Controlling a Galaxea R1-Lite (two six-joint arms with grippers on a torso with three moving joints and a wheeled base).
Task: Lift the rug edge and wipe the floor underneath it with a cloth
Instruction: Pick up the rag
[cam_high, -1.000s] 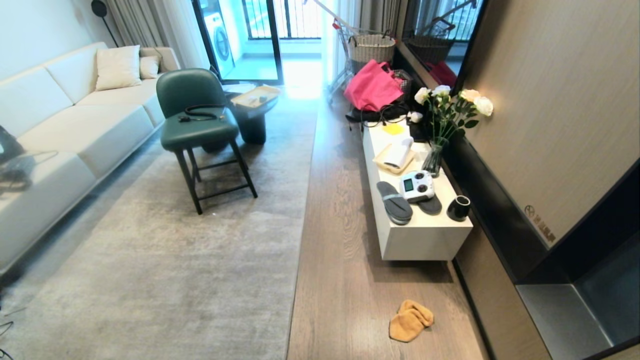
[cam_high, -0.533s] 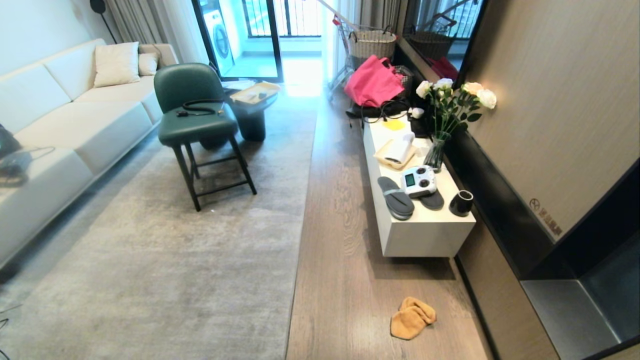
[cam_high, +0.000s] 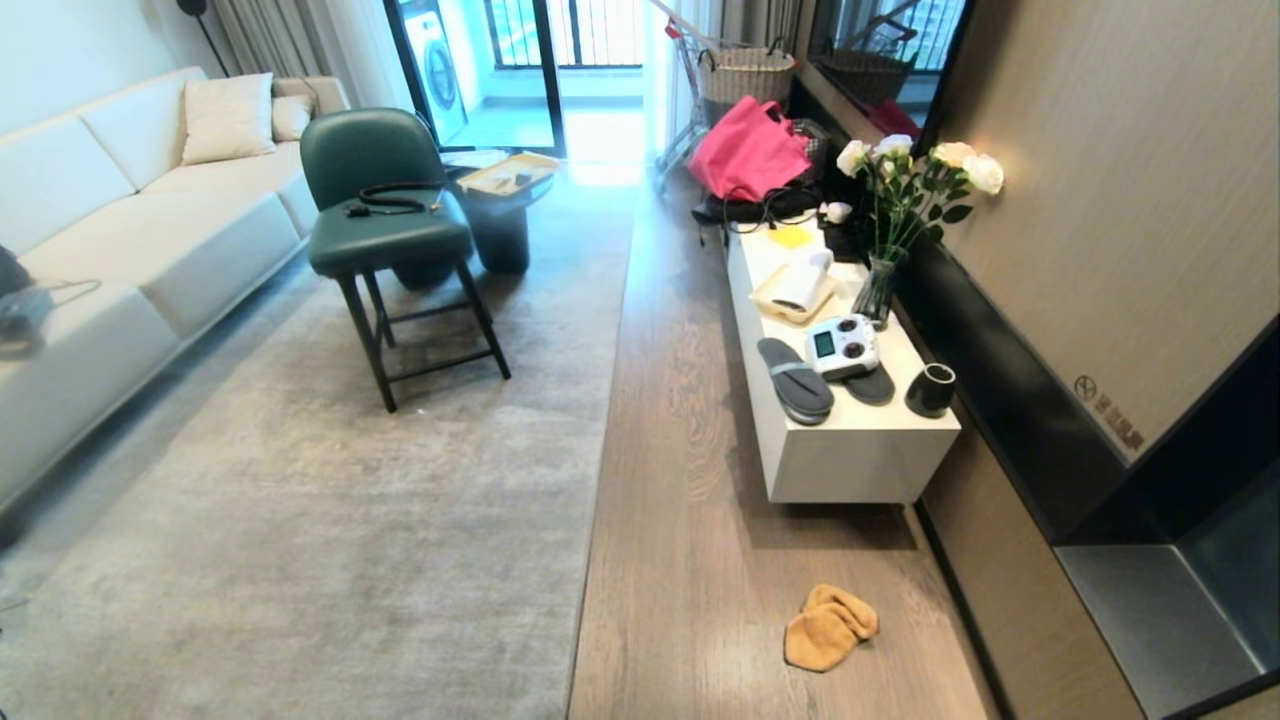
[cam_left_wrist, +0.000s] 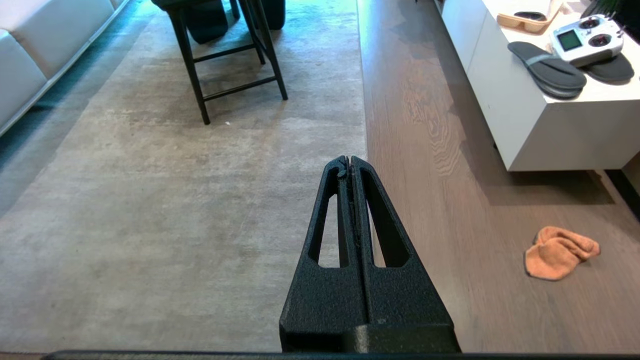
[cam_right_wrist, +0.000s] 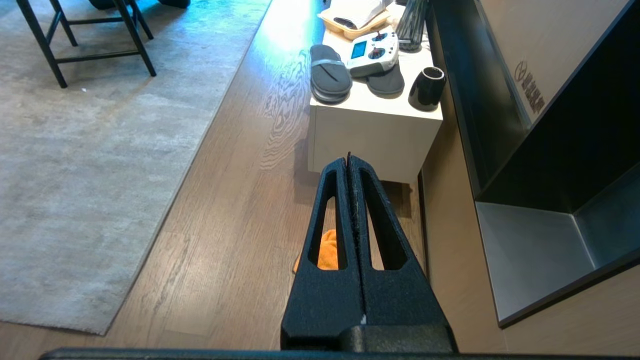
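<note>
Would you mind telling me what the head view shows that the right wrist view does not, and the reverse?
Only the head view shows the sofa, the green chair seat, the pink bag and the flowers. Only the right wrist view shows the right gripper, jaws shut, and the rug's near corner. Both show the rug, floor, cloth, slippers and black cup.

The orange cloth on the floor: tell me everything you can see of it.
The cloth is a small, fluffy orange-yellow piece that looks like microfibre, with a thin dark trim showing along its border in the left wrist view. It lies crumpled and folded over itself, not spread flat. It rests on the bare wood floor, to the right of the rug edge and nearer the camera than the white cabinet, apart from both. Only the floor touches it; neither gripper holds it.
</note>
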